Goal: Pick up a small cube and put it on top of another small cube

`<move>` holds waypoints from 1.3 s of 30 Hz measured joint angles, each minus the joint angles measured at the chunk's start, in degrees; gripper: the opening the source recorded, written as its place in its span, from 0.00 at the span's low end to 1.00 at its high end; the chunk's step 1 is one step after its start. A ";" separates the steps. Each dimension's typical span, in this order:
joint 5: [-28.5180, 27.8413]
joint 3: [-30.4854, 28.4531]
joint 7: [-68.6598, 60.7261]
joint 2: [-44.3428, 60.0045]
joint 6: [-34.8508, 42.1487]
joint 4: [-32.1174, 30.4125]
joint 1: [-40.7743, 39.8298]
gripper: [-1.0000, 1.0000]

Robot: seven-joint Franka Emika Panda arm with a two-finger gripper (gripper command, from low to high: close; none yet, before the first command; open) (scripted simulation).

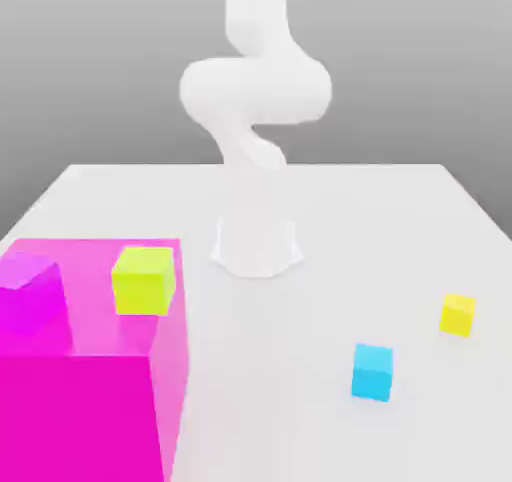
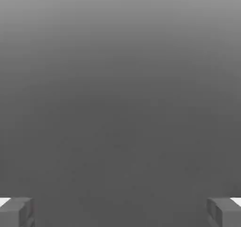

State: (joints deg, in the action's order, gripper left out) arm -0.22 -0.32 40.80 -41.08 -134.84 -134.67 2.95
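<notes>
The small cyan-blue cube point(image 1: 372, 372) rests on the white table near the front, toward the exterior view's right. The small bright yellow cube point(image 1: 457, 314) sits a little farther back and further right, apart from it. In the hand view my gripper point(image 2: 120, 212) is open: its two grey fingertips point(image 2: 17, 212) stand far apart with nothing between them, against plain grey background. The white arm point(image 1: 256, 90) rises from its base point(image 1: 256, 245) at the table's middle back and goes up out of the exterior view.
A big magenta block point(image 1: 90, 390) fills the front of the exterior view's left. On it stand a larger yellow-green cube point(image 1: 143, 280) and a magenta cube point(image 1: 30, 300). The white table point(image 1: 300, 370) spreads around the two small cubes.
</notes>
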 joint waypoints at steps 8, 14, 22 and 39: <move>-0.23 -1.02 -18.61 17.44 -11.11 -10.15 10.12 0.50; 0.36 -0.62 -32.51 29.92 -19.07 -17.47 16.28 0.50; -0.17 1.84 -46.41 46.53 -30.30 -24.63 20.84 0.50; -0.39 1.80 -46.67 48.33 -31.62 -24.62 20.85 0.00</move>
State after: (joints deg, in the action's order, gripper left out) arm -0.61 1.48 -5.87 7.25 -166.46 -159.29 23.80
